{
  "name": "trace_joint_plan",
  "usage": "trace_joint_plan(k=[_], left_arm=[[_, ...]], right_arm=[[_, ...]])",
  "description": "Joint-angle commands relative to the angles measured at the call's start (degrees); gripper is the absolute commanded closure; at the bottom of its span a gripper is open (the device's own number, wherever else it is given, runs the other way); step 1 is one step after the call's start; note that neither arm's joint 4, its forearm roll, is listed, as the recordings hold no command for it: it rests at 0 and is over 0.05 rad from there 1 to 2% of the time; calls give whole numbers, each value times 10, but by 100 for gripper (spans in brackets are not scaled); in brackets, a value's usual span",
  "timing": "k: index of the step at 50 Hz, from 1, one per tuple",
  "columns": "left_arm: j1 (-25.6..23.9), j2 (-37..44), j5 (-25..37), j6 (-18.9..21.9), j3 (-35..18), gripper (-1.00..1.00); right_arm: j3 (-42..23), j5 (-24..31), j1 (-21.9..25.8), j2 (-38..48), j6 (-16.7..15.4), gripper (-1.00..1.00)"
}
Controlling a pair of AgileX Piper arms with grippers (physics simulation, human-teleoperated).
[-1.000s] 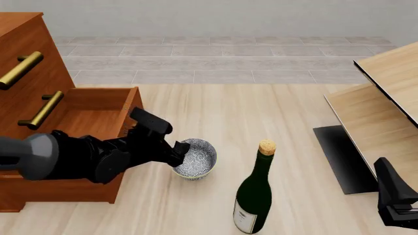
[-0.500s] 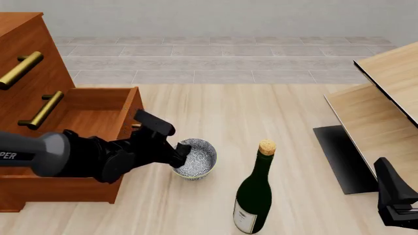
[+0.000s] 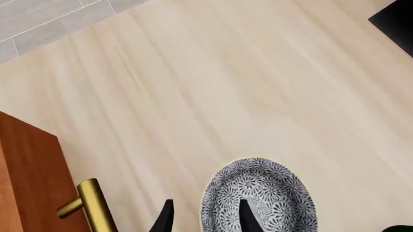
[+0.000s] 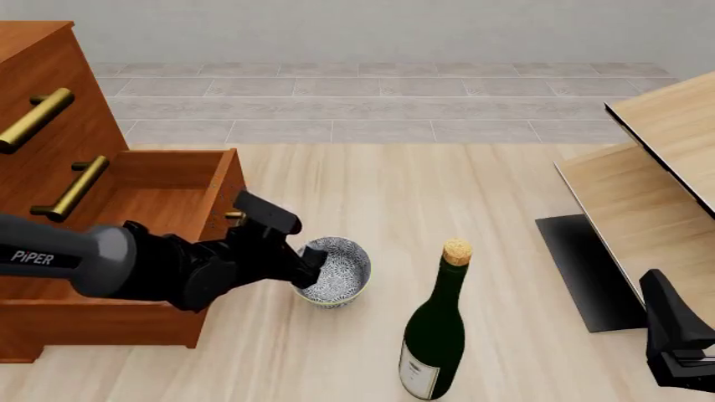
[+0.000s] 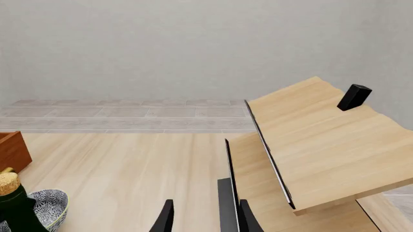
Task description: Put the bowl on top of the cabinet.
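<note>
The bowl point(image 4: 335, 272), white with a blue-grey speckled pattern, stands on the light wooden floor just right of the cabinet's open bottom drawer point(image 4: 156, 197). My left gripper point(image 4: 307, 264) is open at the bowl's left rim. In the left wrist view one of its fingers point(image 3: 246, 217) is inside the bowl point(image 3: 271, 203) and the other is outside the rim. The reddish-brown cabinet point(image 4: 62, 138) with brass handles rises at the far left. My right gripper point(image 5: 205, 220) is open and empty, low at the right edge.
A dark green corked bottle point(image 4: 436, 335) stands close to the right of the bowl. Pale wooden furniture point(image 4: 659, 193) with a black base point(image 4: 581, 268) fills the right side. A brass drawer handle point(image 3: 90, 205) is close to my left gripper.
My left arm has slid a little further right and down toward the bowl's rim. The bowl, the bottle and the right arm have stayed where they were.
</note>
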Motion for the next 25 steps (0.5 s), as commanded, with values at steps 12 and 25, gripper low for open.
trace_joint_plan(k=[12, 25], left_arm=[[4, 26, -10, 7, -7, -100], [3, 36, -17, 12, -6, -100]], right_arm=[[0, 0, 0, 0, 0, -100], [0, 0, 0, 0, 0, -100]])
